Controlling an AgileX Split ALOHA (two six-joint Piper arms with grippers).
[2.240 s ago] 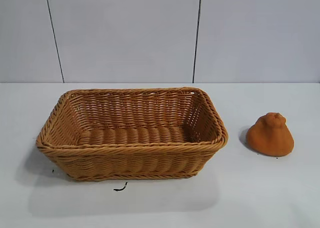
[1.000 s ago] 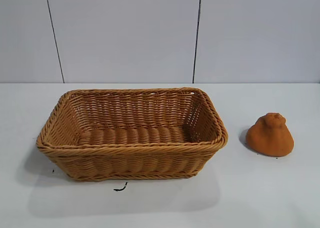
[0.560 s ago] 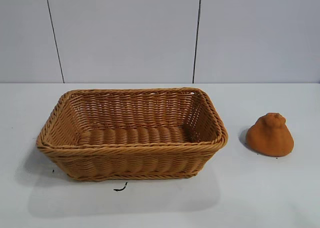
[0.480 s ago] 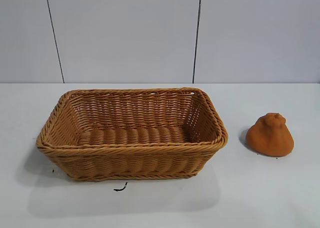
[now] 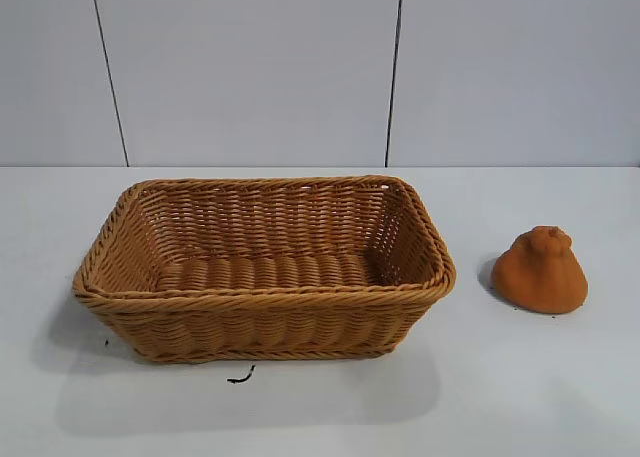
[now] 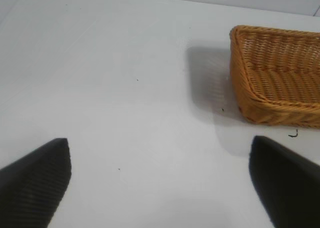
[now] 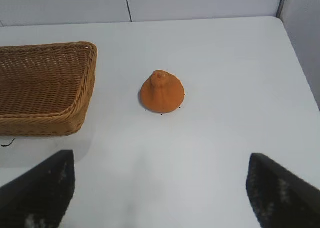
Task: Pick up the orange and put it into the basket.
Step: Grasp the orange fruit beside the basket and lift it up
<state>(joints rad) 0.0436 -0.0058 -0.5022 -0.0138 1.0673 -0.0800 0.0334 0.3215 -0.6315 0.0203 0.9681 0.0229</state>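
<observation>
Wicker basket [image 5: 262, 295], one; orange [image 5: 541, 271], one

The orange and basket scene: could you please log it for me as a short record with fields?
orange: on the table, right of the basket, apart from it
basket: upright, nothing inside
left hand: open, over bare table, basket corner ahead
right hand: open, facing the orange, short of it
task stage: orange not yet picked up
</observation>
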